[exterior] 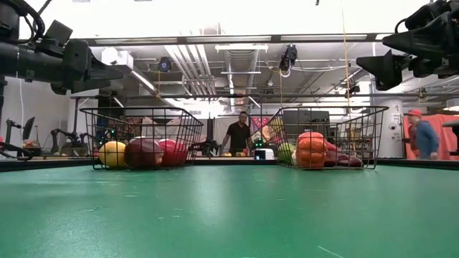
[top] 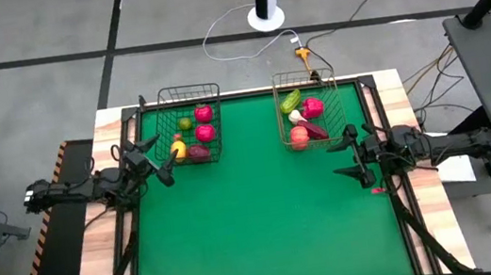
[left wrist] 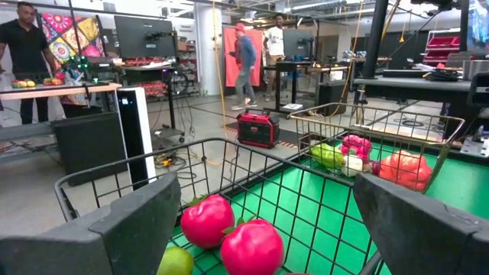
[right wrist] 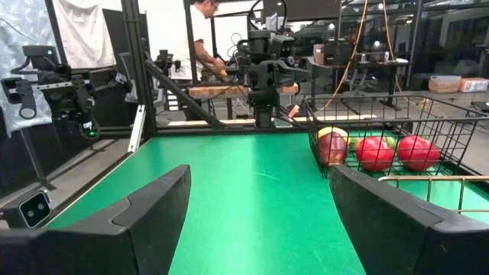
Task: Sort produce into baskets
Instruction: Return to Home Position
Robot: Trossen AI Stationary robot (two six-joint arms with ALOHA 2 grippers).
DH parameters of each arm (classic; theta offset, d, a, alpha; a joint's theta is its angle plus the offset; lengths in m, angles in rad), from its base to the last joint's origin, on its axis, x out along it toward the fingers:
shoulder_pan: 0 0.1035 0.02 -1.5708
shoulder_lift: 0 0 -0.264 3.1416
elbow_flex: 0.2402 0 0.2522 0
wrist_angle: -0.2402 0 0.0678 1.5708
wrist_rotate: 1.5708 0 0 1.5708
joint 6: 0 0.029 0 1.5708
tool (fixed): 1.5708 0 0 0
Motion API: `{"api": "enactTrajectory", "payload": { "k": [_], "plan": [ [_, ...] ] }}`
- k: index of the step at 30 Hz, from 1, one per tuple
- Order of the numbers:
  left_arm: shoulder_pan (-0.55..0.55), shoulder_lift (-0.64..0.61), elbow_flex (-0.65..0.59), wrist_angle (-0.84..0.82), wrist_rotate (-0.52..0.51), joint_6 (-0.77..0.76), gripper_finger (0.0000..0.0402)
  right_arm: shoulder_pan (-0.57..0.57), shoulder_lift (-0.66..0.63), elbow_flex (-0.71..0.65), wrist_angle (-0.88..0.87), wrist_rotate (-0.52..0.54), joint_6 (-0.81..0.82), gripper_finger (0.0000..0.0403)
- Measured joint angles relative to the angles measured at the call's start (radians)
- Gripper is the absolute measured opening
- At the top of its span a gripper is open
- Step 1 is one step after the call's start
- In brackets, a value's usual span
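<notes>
Copper basket (top: 280, 114) and black basket (top: 188, 89) hold produce (top: 203, 113). The low view shows the left gripper (top: 161, 163) and right gripper (top: 345, 155) raised, jaws open and empty.

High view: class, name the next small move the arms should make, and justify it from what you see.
Probably draw the left gripper and right gripper back to rest. Both hang open and empty, all visible produce lies in the black basket or the copper basket, and none is on the green mat.
</notes>
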Motion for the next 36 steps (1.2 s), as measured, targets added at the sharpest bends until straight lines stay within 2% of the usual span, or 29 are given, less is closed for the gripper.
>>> {"api": "enactTrajectory", "payload": {
  "k": [7,20,36],
  "plan": [
    [0.000,0.000,0.000,0.000,0.000,0.000,0.0370,0.000,0.000,0.000,0.000,0.000,0.000,0.0310],
    [0.000,0.000,0.000,0.000,0.000,0.000,0.0370,0.000,0.000,0.000,0.000,0.000,0.000,0.0297],
    [0.000,0.000,0.000,0.000,0.000,0.000,0.0370,0.000,0.000,0.000,0.000,0.000,0.000,0.0309]
  ]
}}
